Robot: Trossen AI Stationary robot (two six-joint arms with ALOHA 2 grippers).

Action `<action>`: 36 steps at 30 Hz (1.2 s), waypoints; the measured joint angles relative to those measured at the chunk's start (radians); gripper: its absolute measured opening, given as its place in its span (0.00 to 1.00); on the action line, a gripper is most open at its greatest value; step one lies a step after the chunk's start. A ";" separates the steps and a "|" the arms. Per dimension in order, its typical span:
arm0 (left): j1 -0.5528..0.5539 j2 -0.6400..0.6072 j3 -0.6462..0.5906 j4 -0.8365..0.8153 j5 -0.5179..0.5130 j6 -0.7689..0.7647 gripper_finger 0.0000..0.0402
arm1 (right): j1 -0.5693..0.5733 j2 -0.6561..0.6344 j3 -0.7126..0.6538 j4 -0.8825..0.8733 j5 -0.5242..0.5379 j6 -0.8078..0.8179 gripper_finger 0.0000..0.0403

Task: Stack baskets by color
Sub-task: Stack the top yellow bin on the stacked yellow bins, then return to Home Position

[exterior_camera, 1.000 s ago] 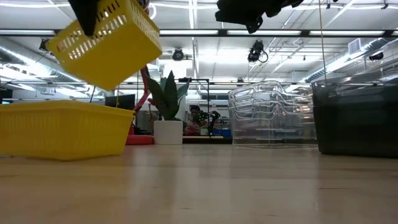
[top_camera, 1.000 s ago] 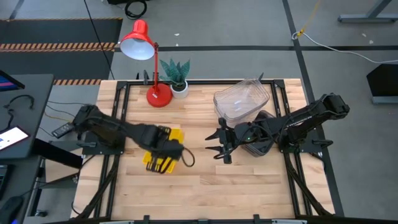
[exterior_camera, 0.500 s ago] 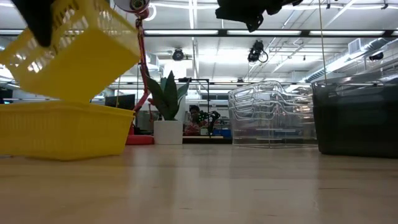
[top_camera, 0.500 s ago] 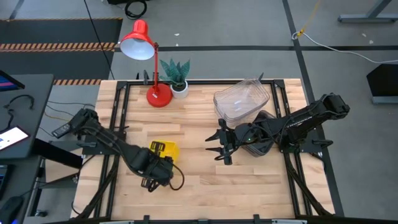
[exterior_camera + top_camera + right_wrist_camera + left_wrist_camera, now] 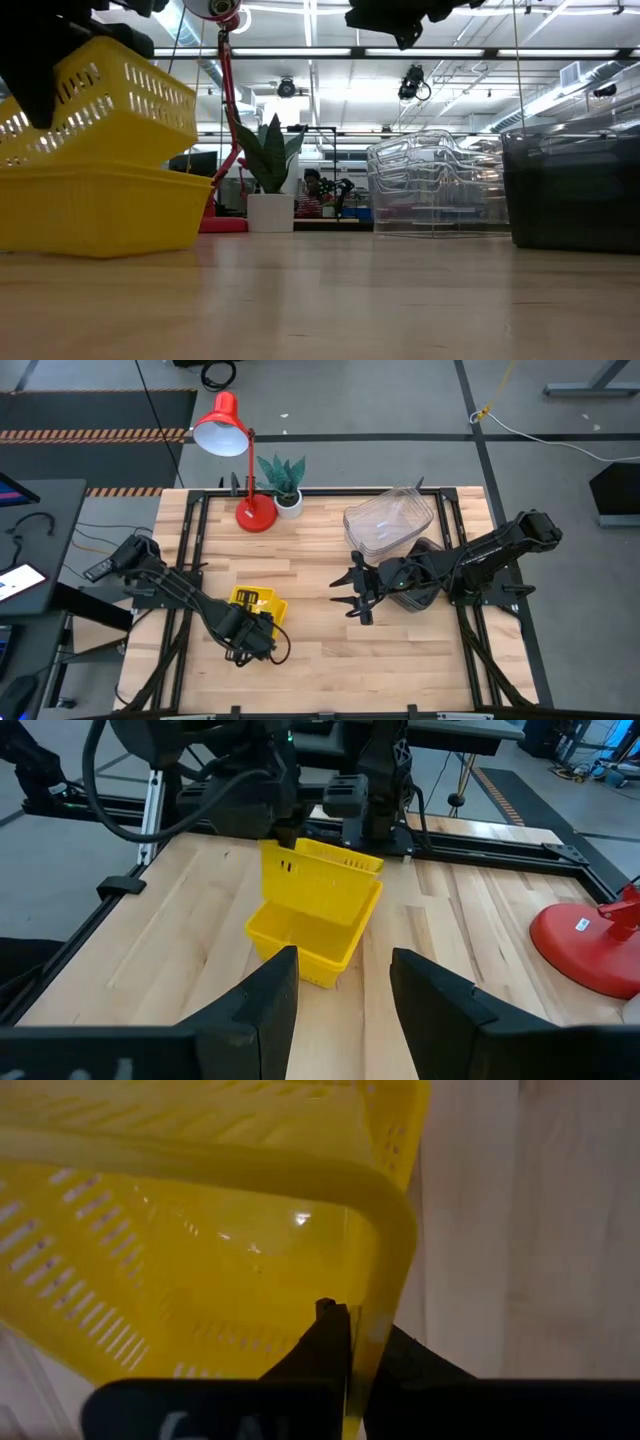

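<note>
My left jaws [image 5: 350, 1342] are clamped on the rim of a yellow basket [image 5: 262, 600], one finger inside the wall and one outside. That basket hangs tilted, its lower end dipping into a second yellow basket [image 5: 100, 205] that sits flat on the worktop [image 5: 330, 650] toward my left side. My right jaws [image 5: 342, 978] stand apart and empty, hovering above the middle of the worktop and facing the yellow pair. Behind them, on my right side, dark grey baskets [image 5: 575, 190] sit nested, and the clear baskets [image 5: 388, 520] are piled just beyond, near the far edge. A red lamp [image 5: 232, 450] and a small potted plant [image 5: 283, 482] stand at the far edge.
</note>
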 joint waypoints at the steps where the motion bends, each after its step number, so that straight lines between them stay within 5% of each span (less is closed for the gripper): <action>1: 0.002 0.000 0.000 0.000 0.000 0.000 0.06 | 0.000 0.000 0.000 0.002 0.000 0.000 0.41; 10: 0.045 0.000 0.073 -0.112 0.052 -0.007 0.39 | 0.000 0.000 0.000 0.005 0.000 0.000 0.41; 15: 0.070 0.000 0.156 -0.113 -0.063 0.007 0.47 | 0.000 0.000 0.000 0.005 0.000 0.000 0.41; 25: 0.063 -0.024 0.054 0.122 -0.154 0.179 0.39 | 0.012 0.000 0.000 0.001 0.001 -0.008 0.41; 36: 0.059 -0.389 -0.259 0.495 -0.254 0.121 0.22 | 0.019 -0.003 0.000 -0.043 0.061 -0.040 0.41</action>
